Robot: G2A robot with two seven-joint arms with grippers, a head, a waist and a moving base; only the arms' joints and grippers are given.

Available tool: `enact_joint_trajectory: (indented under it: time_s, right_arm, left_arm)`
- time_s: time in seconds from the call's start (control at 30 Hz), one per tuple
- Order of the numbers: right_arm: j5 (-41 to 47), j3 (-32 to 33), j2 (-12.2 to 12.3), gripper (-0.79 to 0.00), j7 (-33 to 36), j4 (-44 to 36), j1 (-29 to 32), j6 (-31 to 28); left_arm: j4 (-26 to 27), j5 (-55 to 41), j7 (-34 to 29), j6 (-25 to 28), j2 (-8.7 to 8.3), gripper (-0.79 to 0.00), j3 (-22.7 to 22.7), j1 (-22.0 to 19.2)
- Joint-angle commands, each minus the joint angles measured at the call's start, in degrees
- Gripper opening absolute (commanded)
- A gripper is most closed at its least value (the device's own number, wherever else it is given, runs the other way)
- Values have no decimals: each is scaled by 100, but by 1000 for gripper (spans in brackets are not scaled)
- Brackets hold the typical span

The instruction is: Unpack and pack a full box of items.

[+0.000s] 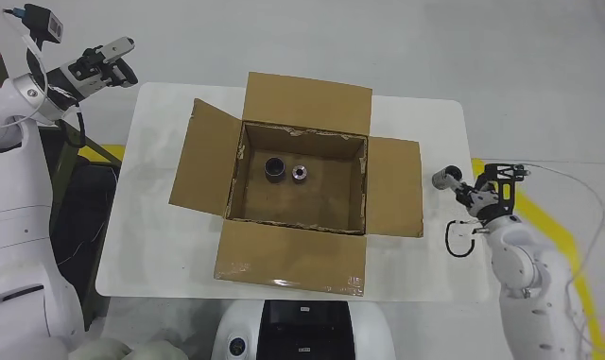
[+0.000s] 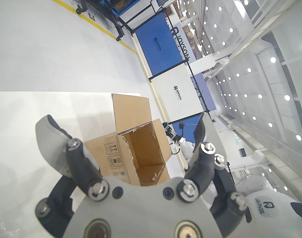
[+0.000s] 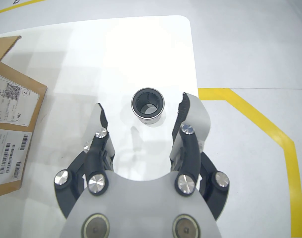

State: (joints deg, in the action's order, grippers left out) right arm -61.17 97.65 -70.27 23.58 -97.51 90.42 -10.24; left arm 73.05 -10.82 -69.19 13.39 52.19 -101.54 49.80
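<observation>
Near the table's [image 3: 165, 50] right edge, the right gripper [image 3: 142, 102], spread wide and empty, faces an upright black sleeve [image 3: 148, 110] that a brushing finger might topple over the edge, two parts [image 1: 286, 170] lie in the open box [image 1: 293, 256], and the left gripper [image 2: 126, 122] hangs released at far left.

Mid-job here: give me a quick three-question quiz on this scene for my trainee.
1. How many round parts lie inside the cardboard box?
2. True or false: the right gripper has its fingers shut on the black cylinder.
3. Where is the left gripper? A) inside the box B) beyond a corner of the table, empty C) resting on a flap

Key: 1) two. 2) false: fingers open, cylinder standing untouched between them. 3) B.
</observation>
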Motion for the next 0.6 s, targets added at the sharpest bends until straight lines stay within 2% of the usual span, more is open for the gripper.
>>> enact_joint_trajectory:
  time_s: [0.0, 0.33, 0.57]
  right_arm:
    - [-36, -59, 0, -83, -20, 115, -58, 20]
    - [-246, -318, 4, -34, -71, 632, -338, 83]
    - [-369, -544, -6, -46, -159, 1177, -724, 160]
  left_arm:
    - [0, 0, 0, 0, 0, 0, 0, 0]
    - [0, 0, 0, 0, 0, 0, 0, 0]
    - [0, 0, 0, 0, 0, 0, 0, 0]
